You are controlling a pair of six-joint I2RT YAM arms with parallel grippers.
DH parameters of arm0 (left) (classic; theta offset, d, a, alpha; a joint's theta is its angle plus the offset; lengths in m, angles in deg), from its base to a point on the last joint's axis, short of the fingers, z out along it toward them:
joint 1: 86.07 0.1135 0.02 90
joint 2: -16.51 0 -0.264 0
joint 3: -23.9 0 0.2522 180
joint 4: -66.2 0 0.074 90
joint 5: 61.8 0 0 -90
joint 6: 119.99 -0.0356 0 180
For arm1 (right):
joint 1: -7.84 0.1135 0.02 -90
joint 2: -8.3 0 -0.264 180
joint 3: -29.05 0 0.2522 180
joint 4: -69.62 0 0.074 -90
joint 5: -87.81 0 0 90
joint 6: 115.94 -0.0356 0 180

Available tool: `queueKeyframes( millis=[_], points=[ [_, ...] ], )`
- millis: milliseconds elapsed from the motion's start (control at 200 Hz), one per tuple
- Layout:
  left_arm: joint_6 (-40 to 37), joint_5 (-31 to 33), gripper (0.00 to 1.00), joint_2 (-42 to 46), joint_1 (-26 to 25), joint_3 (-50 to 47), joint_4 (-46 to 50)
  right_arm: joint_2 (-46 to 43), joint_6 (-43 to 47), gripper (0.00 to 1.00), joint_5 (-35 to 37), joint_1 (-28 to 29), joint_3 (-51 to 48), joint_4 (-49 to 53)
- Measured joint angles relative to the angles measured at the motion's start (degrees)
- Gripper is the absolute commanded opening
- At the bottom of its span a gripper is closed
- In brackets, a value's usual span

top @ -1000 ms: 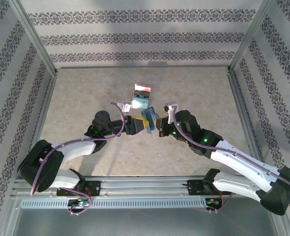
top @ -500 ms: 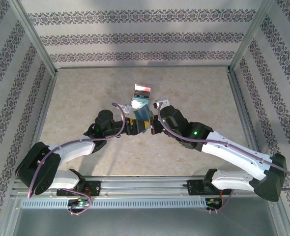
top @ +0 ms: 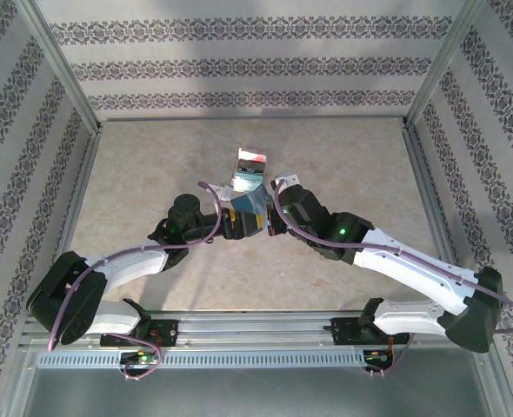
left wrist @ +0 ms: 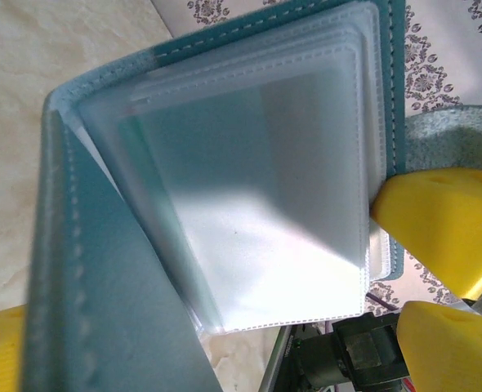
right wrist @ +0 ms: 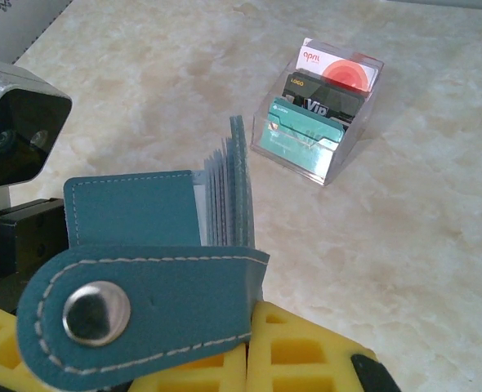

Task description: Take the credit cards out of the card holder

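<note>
Card holder [right wrist: 135, 212]: held off the table [top: 152, 156] at its middle, between the two arms. Over the last second it has drifted up and to the left, and it now sits just beside the clear stand [right wrist: 351, 143].
Right gripper [right wrist: 245, 359]: pinched together on the snap strap [right wrist: 159, 306], carrying the wallet. Its arm has swung in closer to the left arm.
Left gripper [top: 243, 221]: fingers are wide apart with the opened cover between them. We cannot tell whether either pad presses on it.
Sleeves [left wrist: 257, 204]: fanned open and frosted. We see no card in the ones facing us.
Credit cards [right wrist: 327, 102]: red-and-white, dark and teal, standing tiered in the stand, apart from the wallet.
Meaning: we judge the emptying is nearly or fully done. The inner sleeves are hidden, so a check of them is left.
</note>
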Motion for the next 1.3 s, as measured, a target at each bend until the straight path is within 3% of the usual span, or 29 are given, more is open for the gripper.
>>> queueKeyframes(
  millis=[425,859,1299],
  points=[
    [0.2,0.04,0.99,0.0,0.0,0.02,-1.51,-0.61,1.55,0.0,-1.33,0.0,0.15,0.83],
    [1.53,0.0,0.99,-1.88,0.0,0.02,-4.68,5.79,1.66,0.0,4.5,2.99,9.18,7.96],
    [1.7,0.24,0.98,-1.84,0.0,-0.15,-4.72,4.44,1.7,0.0,3.15,2.99,7.56,6.1]
  ],
)
